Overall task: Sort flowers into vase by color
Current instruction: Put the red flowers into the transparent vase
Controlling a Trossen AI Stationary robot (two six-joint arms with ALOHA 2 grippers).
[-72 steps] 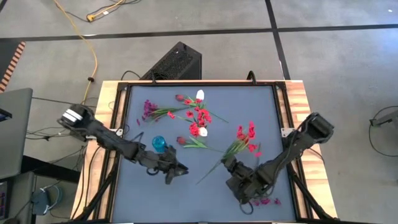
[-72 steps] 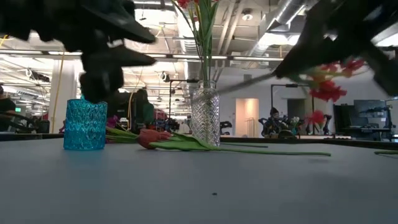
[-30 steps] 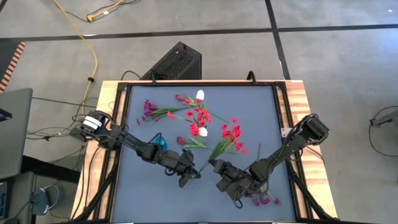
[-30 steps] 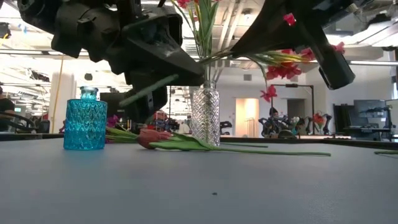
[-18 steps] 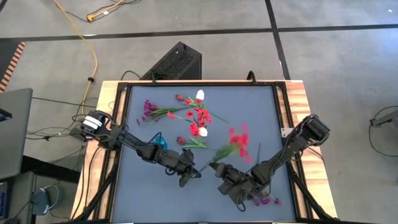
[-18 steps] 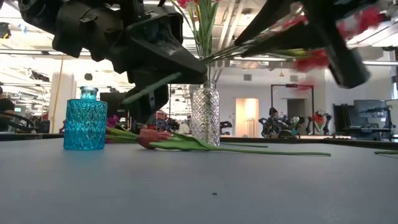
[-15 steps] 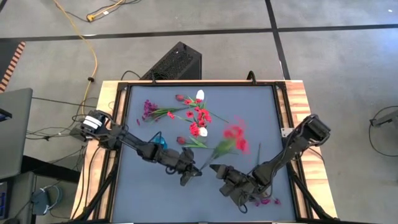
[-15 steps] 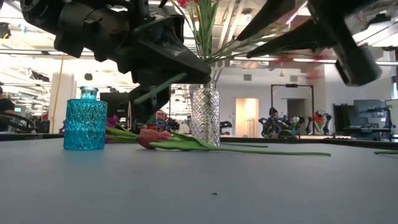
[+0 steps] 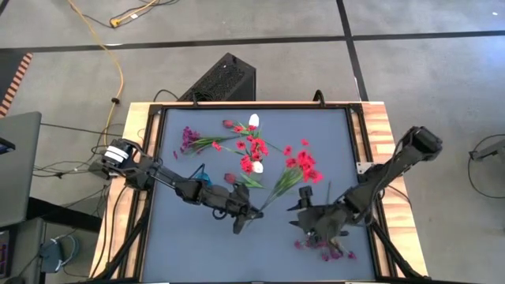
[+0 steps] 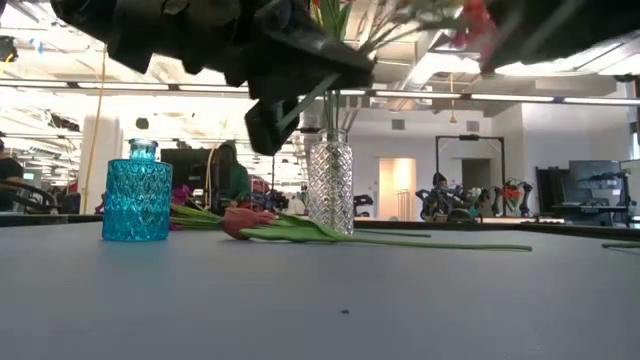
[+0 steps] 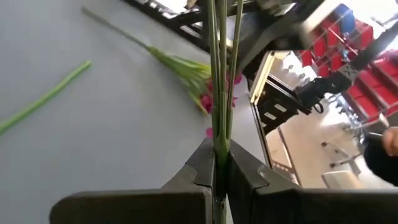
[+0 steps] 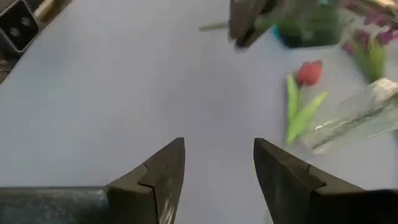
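My left gripper (image 9: 246, 214) is shut on the stem end of a red flower sprig, whose blossoms (image 9: 301, 162) hang over the table's middle right. My right gripper (image 9: 299, 217) stands open just right of that stem, its fingers (image 12: 163, 168) holding nothing. The clear vase (image 10: 330, 186) stands at the middle and holds red flowers with white buds (image 9: 252, 154). The blue vase (image 10: 137, 201) stands to its left. A tulip (image 10: 248, 221) lies flat on the table between them. Purple sprigs lie at the far left (image 9: 189, 139) and near right (image 9: 329, 253). My left gripper pinches the sprig's bundled green stems (image 11: 219, 148) near their lower end between its two fingers. The fingers come nearly level from the table's left. The stems run on past the fingertips, and the sprig is lifted clear, slanting up toward the far right.
Another tulip and a white bud (image 9: 252, 121) lie near the far edge. Bare grey table shows along the near edge (image 9: 237, 260) and at the far right (image 9: 331, 134). A black box (image 9: 221, 79) stands on the floor behind the table.
My right gripper has opened, let go of the red sprig, rolled, and drawn back toward the table's right edge, rising a little. My left gripper, shut on the stem end, has lifted slightly. The sprig now hangs from the left gripper alone.
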